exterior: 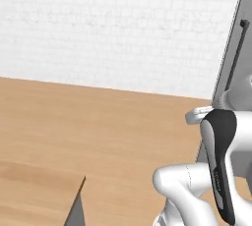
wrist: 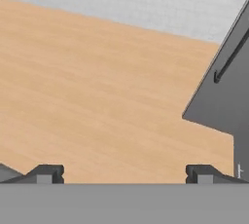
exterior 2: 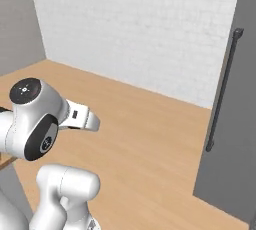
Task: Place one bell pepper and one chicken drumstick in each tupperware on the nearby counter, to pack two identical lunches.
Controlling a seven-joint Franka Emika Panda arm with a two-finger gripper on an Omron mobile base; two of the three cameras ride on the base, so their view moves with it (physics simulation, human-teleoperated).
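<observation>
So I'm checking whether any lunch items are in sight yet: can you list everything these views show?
Floor: one, light-brown wood, across the middle of every view.
Walls: two, white brick behind the floor and a greyer one meeting it in a corner at the left.
Tall panel: one, dark grey, at the right, standing on the floor.
Bar handle: one, dark, running up the panel.
Counter: one corner, light-brown wood over a grey side, lower left of the left base view.
Arm: one, white with dark joints.
Fingers: two, dark, wide apart with nothing between them, over bare floor.
</observation>
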